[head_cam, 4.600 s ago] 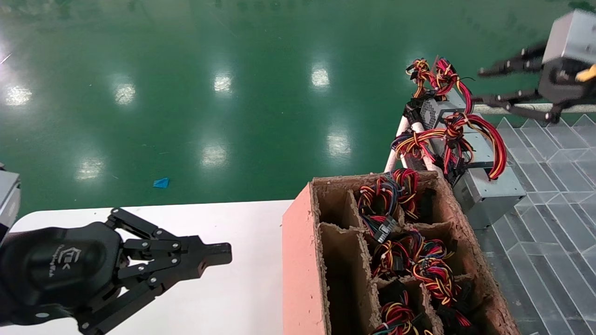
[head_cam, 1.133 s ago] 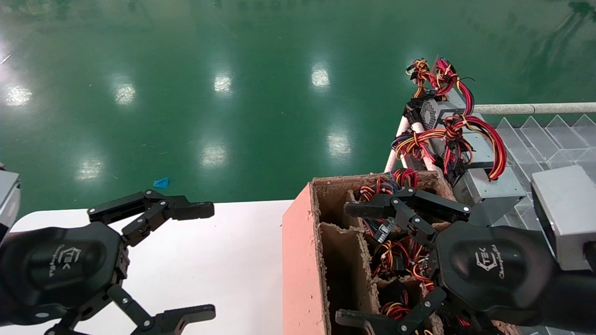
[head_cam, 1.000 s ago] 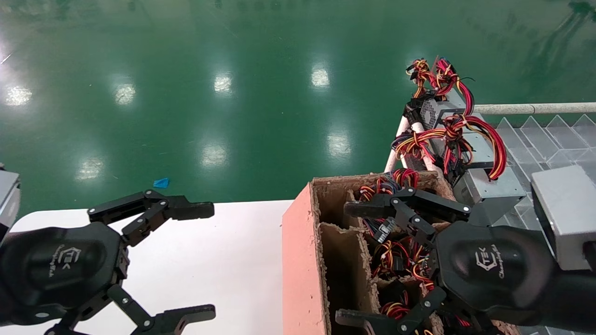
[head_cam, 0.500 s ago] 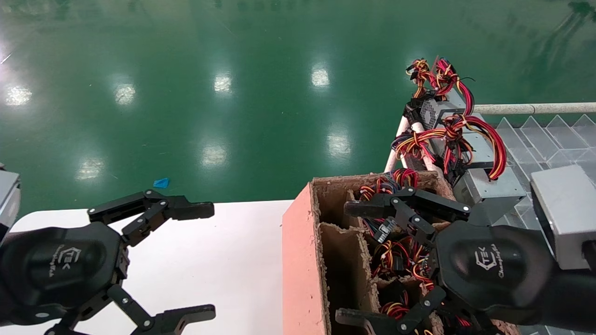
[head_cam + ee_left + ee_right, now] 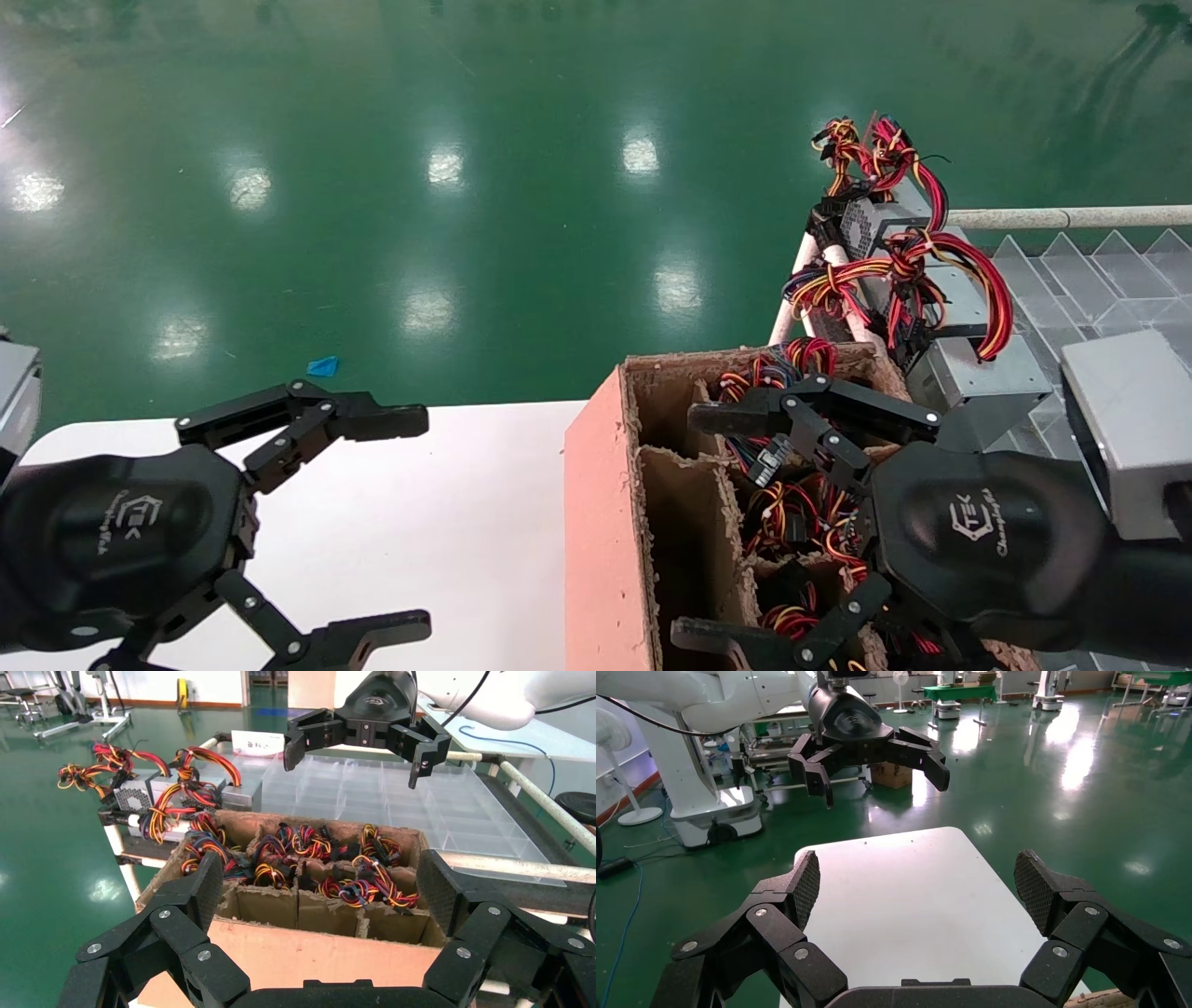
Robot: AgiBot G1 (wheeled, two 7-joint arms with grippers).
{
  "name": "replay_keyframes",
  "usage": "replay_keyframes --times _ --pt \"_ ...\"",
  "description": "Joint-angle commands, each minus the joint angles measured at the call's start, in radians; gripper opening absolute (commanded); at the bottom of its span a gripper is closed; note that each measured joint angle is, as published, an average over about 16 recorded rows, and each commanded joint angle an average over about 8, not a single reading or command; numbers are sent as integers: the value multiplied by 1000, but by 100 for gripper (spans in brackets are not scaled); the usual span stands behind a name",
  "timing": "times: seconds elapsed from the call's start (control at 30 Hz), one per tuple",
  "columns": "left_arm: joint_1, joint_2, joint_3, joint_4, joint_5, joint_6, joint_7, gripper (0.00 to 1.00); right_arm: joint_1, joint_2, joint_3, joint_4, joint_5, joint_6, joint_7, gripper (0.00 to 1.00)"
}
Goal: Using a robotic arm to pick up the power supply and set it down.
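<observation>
As far as we can judge, the task is finished: nothing is held and the right gripper has drawn back from the power supplies on the rack.

On the left, the black left gripper with jointed linkage fingers (image 5: 414, 522) hangs over the flat white table (image 5: 484, 466). Its fingers are spread wide and there is nothing between them.

Next to the table stands the tall pink-brown cardboard box with inner dividers (image 5: 601, 522). Some of its compartments are full of red, yellow and black wire bundles.

Over this box we see the twin black right gripper (image 5: 694, 527), also spread wide and empty. Its fingers are above the compartments, not around any bundle.

Further right, just behind the far corner of the box, the grey sheet-metal power supply (image 5: 982, 382) lies on a rack, apart from both grippers. Its knotted red, yellow and orange wires (image 5: 931, 270) lie over the units behind it.

So no work remains, we think: both grippers are open, still and away from the units.
</observation>
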Motion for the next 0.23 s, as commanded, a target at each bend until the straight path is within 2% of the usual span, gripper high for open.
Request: replay_keyframes --times 0.03,0.23 --pt "0 0 0 0 0 0 0 100 0 0 0 0 0 0 0 100" --pt "0 0 0 0 0 0 0 100 0 0 0 0 0 0 0 100"
